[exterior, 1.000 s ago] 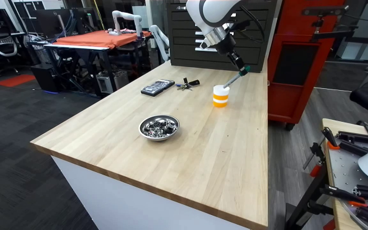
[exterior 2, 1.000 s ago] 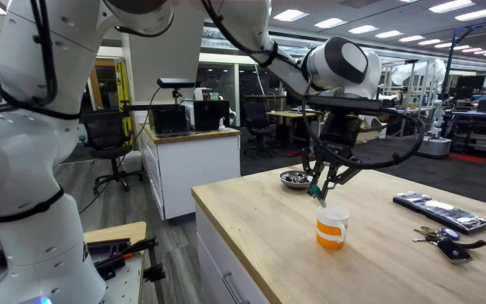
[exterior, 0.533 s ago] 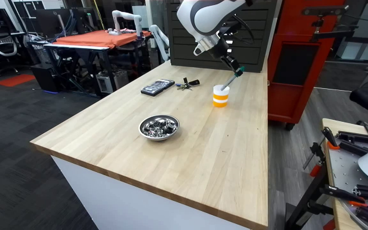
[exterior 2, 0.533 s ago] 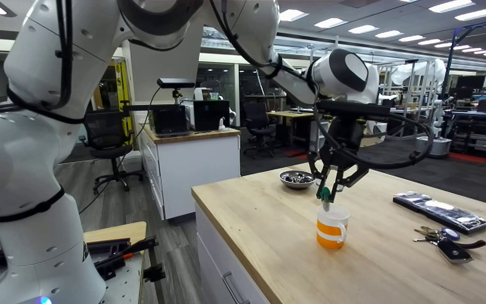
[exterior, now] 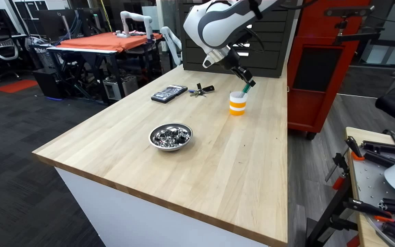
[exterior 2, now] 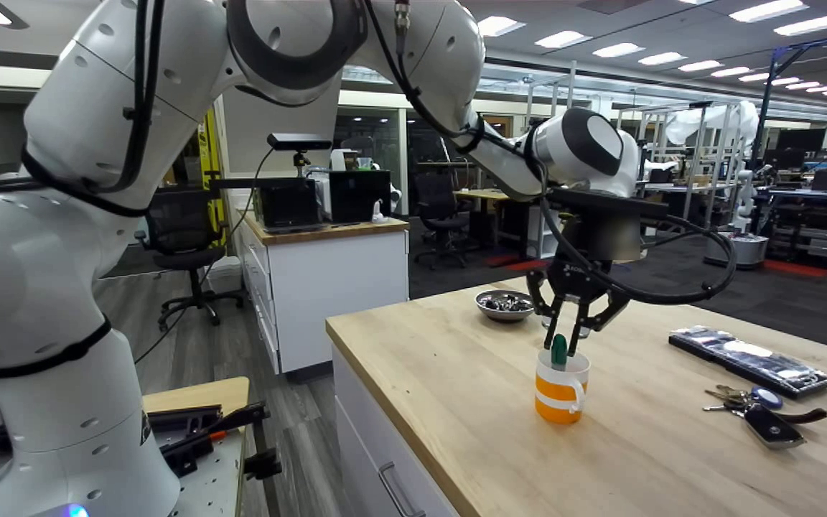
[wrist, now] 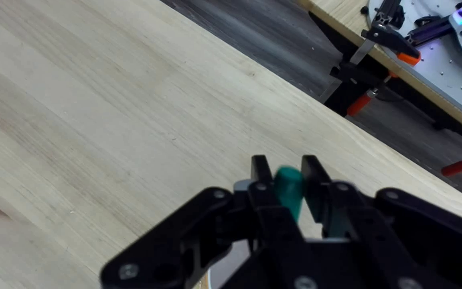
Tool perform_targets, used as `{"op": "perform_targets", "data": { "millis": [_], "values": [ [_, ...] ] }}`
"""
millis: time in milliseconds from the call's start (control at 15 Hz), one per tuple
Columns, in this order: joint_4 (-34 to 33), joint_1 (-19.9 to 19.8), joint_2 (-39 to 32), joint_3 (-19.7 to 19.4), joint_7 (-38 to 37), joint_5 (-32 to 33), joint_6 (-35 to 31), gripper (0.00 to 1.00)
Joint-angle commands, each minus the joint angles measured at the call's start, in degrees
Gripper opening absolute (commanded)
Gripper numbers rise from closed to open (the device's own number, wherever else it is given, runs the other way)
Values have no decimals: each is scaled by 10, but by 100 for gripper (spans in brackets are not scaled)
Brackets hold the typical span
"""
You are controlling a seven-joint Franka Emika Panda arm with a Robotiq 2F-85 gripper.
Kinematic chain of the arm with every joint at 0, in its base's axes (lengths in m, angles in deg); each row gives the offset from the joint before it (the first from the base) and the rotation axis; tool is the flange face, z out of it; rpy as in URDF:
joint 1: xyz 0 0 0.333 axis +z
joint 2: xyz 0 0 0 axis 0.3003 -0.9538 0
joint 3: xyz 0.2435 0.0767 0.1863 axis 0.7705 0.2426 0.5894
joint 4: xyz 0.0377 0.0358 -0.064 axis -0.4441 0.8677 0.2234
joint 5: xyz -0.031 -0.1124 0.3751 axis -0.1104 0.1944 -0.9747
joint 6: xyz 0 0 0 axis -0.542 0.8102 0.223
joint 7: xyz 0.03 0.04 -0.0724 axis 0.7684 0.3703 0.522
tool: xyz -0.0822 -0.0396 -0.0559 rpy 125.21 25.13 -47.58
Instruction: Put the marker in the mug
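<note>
The orange and white mug stands upright on the wooden table in both exterior views (exterior: 237, 107) (exterior 2: 555, 402). The teal-green marker leans inside it, its green end above the rim, in both exterior views (exterior: 246, 88) (exterior 2: 559, 350). My gripper is just above the mug in both exterior views (exterior: 251, 83) (exterior 2: 561, 346). Its fingers are parted a little, around the marker's green end. In the wrist view the green end (wrist: 289, 186) stands between the fingertips (wrist: 284, 159), close to one finger, with a gap at the other. The marker's lower part is hidden in the mug.
A metal bowl (exterior: 153, 144) of small parts stands on the table (exterior: 214, 178). A flat black case (exterior: 165, 98) and keys (exterior: 202, 90) lie farther back. A dark drawer cabinet (exterior: 201, 56) stands at the table's end. The table edge (wrist: 319, 108) is near in the wrist view.
My gripper came down to the mug and its fingers parted. The marker went from tilted in the grip to deeper inside the mug. The mug shifted slightly.
</note>
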State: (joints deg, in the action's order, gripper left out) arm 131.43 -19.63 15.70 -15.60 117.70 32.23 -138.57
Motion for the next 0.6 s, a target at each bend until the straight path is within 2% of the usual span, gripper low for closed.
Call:
{"op": "perform_targets", "data": {
  "millis": [0,267,333,533],
  "values": [
    [-25,5,-11,-1,16,14,22,57],
    [-26,3,-1,0,0,4,7,83],
    [-12,1,-3,1,3,3,1,63],
    [-19,1,-3,1,3,3,1,82]
  ]
}}
